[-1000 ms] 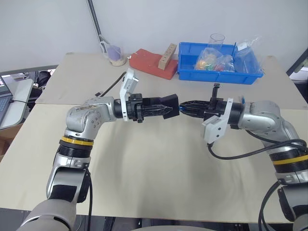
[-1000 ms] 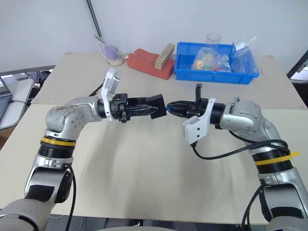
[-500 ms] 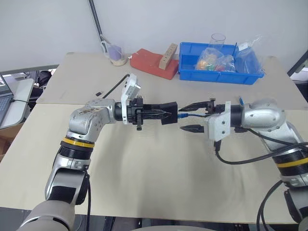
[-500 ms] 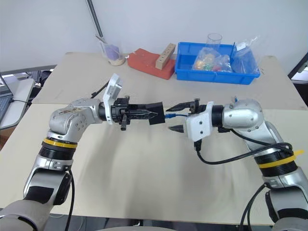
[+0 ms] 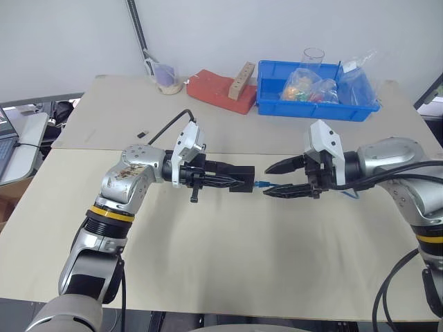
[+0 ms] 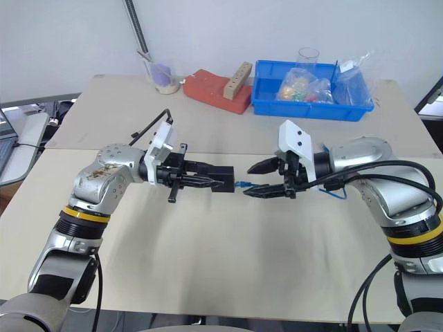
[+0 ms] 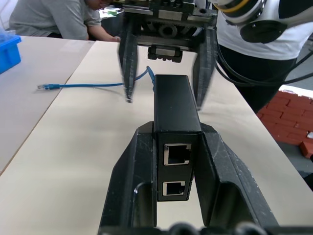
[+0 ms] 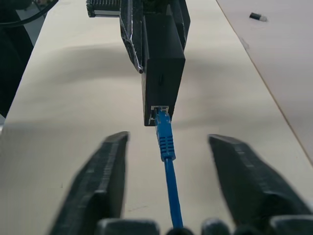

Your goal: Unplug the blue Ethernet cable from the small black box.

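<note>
Left jaws clamp the small black box, blue Ethernet cable plugged in between parted right jaws, blue bin behind

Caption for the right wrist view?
Blue Ethernet cable still plugged into the small black box, between the right gripper's open fingers.

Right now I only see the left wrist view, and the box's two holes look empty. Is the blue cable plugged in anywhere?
Observer: Yes. The blue Ethernet cable is plugged into the far end of the small black box.
Operator: Is the other gripper squeezing it?
Observer: No. The right gripper is open, with a finger on each side of the cable.
Operator: What's behind the arms?
Observer: A red block at the back of the table.
</note>
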